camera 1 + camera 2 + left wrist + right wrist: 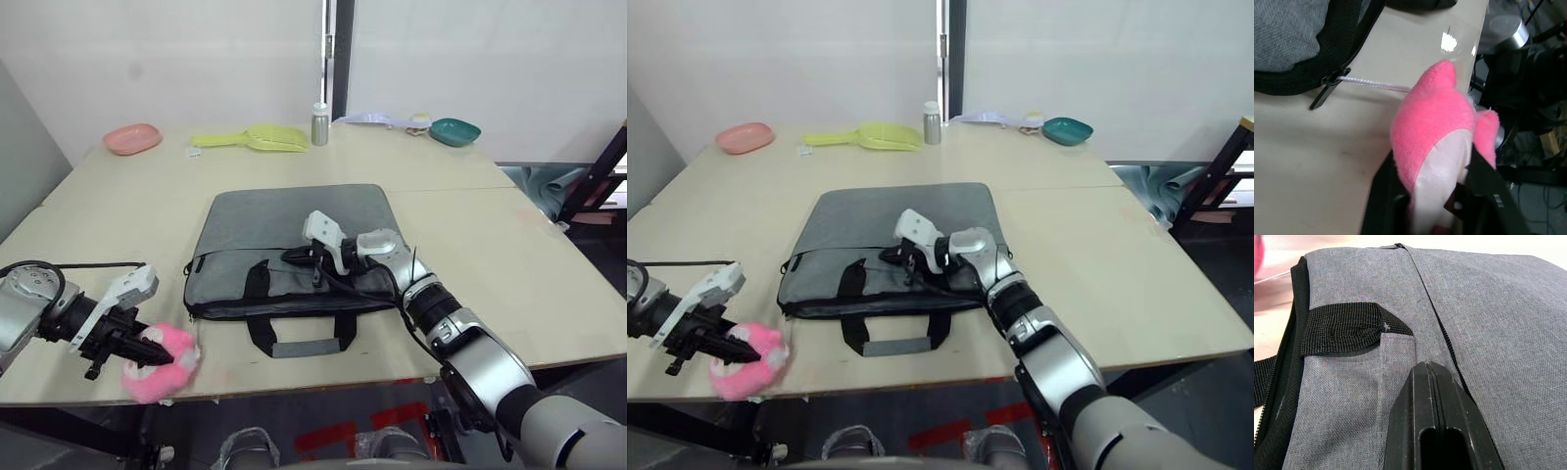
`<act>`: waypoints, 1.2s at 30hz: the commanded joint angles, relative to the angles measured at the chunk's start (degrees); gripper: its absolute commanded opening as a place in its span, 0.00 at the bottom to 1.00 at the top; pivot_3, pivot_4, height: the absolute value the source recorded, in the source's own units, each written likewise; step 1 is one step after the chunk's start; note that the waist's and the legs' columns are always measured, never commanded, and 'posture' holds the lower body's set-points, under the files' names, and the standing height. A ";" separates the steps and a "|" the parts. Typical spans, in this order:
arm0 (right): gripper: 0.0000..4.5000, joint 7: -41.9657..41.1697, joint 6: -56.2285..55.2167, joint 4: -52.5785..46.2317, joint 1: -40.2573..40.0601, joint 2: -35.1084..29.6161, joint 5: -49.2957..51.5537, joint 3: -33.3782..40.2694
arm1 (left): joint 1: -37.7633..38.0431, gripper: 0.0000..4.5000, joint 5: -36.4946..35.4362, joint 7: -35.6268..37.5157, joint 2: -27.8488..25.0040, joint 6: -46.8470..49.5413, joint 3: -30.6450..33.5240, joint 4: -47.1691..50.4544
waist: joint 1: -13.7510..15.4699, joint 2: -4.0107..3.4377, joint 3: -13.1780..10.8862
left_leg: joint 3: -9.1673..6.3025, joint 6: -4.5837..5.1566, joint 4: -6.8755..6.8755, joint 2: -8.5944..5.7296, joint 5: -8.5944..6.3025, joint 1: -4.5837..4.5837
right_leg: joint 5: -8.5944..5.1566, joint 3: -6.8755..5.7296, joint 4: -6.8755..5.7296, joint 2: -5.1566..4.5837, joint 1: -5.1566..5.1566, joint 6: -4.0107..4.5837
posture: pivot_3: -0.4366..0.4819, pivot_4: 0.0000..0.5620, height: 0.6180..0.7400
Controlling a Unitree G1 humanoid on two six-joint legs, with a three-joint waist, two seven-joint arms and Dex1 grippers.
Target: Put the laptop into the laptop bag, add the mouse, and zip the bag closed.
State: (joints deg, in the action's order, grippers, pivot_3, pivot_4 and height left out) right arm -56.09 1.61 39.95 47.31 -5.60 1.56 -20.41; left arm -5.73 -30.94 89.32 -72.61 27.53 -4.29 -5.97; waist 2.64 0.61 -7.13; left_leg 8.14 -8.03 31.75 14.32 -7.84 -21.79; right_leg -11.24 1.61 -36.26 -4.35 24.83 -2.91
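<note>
I judge I'm zipping: my left gripper (147, 351) pinches the pink plush toy (162, 362) at the table's (509, 245) near-left edge, corded to the zipper pull (1327, 88), while my right gripper (1431, 369), pressed together, steadies the laptop bag (284, 230), so next I'd draw rightward.

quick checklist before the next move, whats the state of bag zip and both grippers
1. Laptop bag lying flat on the table: ok.
2. Zip closed from the near-left corner along the near edge: not ok, still open, the zipper pull sits at the corner with its cord trailing; the rest of the zip: cannot tell.
3. Right gripper free to move: ok, fingers shut together, resting on the bag's top fabric, nothing between them.
4. Left gripper free of stray things: not ok, it is shut on the pink plush toy at the table's near edge.
5. Laptop and mouse inside the bag: cannot tell.
</note>
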 commanded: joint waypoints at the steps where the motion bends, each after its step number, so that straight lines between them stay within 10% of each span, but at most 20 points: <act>1: 0.00 1.28 1.81 5.46 -1.70 -1.27 -4.72 -2.33 | 2.87 0.00 -3.74 -1.35 0.56 4.89 4.75 5.95 | -0.02 -0.01 0.02 | 0.00 0.00 0.00 0.00 0.00 0.00 | 0.00 0.00 0.00 -0.01 -0.01 0.00 | 0.48 0.27 1.00; 12: 0.00 1.29 1.96 5.78 -2.01 -0.73 -7.09 -4.38 | 9.48 0.00 -10.65 -10.29 8.18 16.12 11.20 20.00 | -0.25 -0.08 0.45 | 0.00 0.00 -0.01 -0.01 0.00 0.01 | 0.01 0.02 0.08 0.01 -0.03 0.01 | 0.48 0.27 1.00; 36: 0.00 1.46 2.95 6.47 -1.67 0.65 -7.66 -3.63 | 0.75 0.00 -11.98 -25.26 28.75 23.93 2.04 27.42 | -0.50 -0.17 0.76 | 0.03 0.00 -0.01 -0.02 -0.01 -0.07 | 0.00 0.05 0.19 0.03 -0.03 0.00 | 0.48 0.27 1.00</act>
State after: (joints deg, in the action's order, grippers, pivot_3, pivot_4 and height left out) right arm -54.93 1.25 40.70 48.21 -4.78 -2.45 -21.27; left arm -3.92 -40.79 63.84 -45.09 51.38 -0.52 18.01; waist 2.13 0.44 -6.37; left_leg 8.16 -8.03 31.74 14.29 -7.85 -21.87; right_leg -11.24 1.66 -36.06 -4.32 24.81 -2.91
